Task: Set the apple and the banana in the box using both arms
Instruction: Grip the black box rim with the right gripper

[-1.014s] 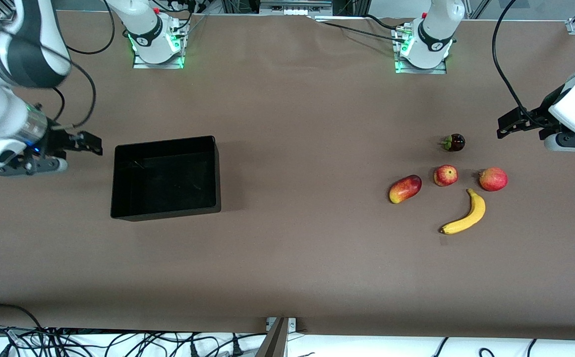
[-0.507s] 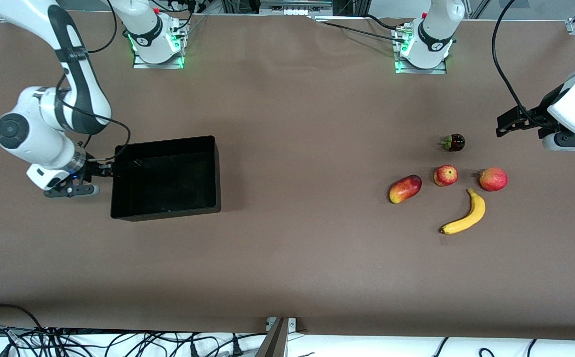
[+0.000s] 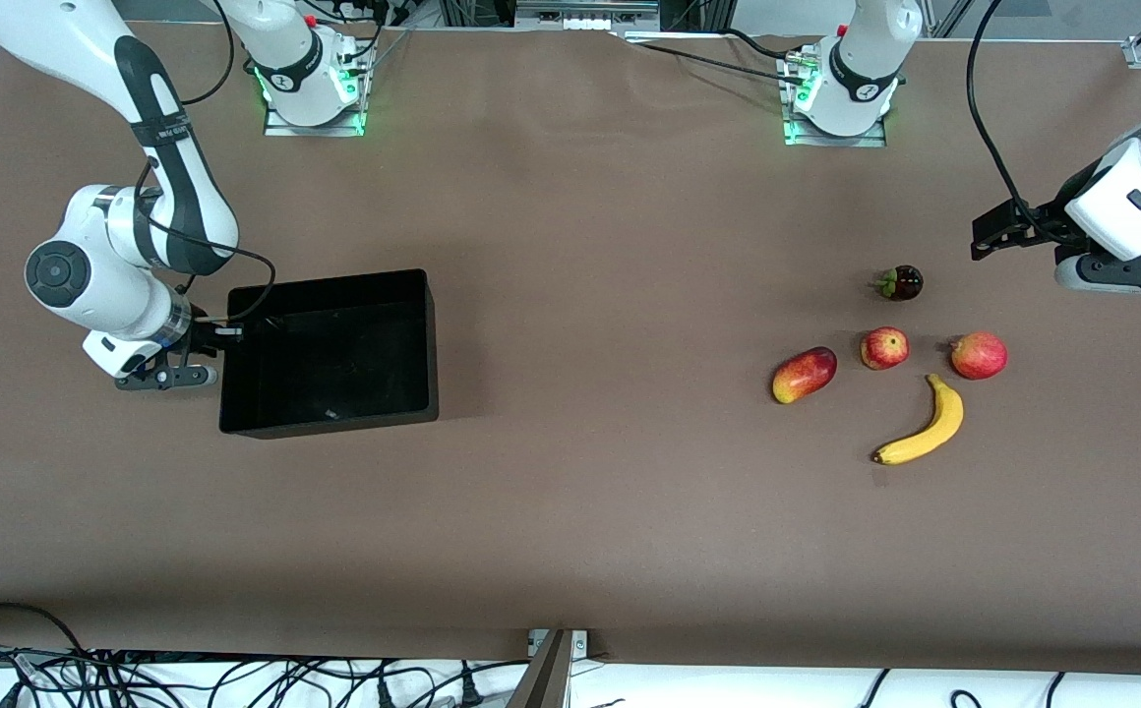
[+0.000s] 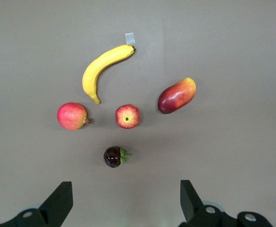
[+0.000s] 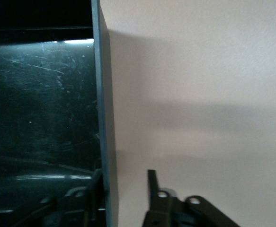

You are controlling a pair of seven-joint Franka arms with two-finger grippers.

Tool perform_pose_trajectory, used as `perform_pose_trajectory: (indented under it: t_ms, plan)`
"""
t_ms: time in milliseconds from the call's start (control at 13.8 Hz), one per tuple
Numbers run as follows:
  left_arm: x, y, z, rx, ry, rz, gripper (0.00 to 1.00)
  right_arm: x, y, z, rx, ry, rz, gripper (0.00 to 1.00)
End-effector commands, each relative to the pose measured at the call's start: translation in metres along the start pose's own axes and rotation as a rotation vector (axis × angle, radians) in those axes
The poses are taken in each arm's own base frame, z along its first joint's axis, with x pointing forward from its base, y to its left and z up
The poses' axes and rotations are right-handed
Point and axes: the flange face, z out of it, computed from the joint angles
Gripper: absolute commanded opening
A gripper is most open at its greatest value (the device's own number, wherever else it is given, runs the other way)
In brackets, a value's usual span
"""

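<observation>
The apple (image 3: 884,348) lies between a mango and a pinkish-red fruit, also in the left wrist view (image 4: 127,116). The banana (image 3: 925,423) lies nearer to the front camera than the apple (image 4: 100,68). The black box (image 3: 330,425) stands toward the right arm's end, with no fruit in it. My right gripper (image 3: 221,339) is open and straddles the box's end wall (image 5: 102,118): one finger inside, one finger (image 5: 151,177) outside, with a gap to the wall. My left gripper (image 3: 984,236) is open and empty over bare table by the fruits (image 4: 124,201).
A red-yellow mango (image 3: 804,375) and a pinkish-red round fruit (image 3: 979,355) flank the apple. A small dark fruit with a green stem (image 3: 900,282) lies farther from the front camera than the apple. Brown table lies between box and fruits.
My right arm swung in from beside the box and brought its gripper down over the box's end wall. My left gripper shifted slightly toward the bases.
</observation>
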Motion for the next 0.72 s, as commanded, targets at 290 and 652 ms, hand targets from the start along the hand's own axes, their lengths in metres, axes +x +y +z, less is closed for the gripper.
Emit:
perform_pose_trajectory:
  t_ms: [290, 652]
  plan:
    - [0.003, 0.005, -0.008, 0.002, -0.004, 0.017, 1.00, 0.014, -0.004, -0.025, 0.045, -0.010, 0.007, 0.00]
    - [0.003, 0.015, -0.014, 0.003, 0.005, 0.034, 1.00, 0.045, -0.043, -0.098, 0.137, -0.045, -0.012, 0.00]
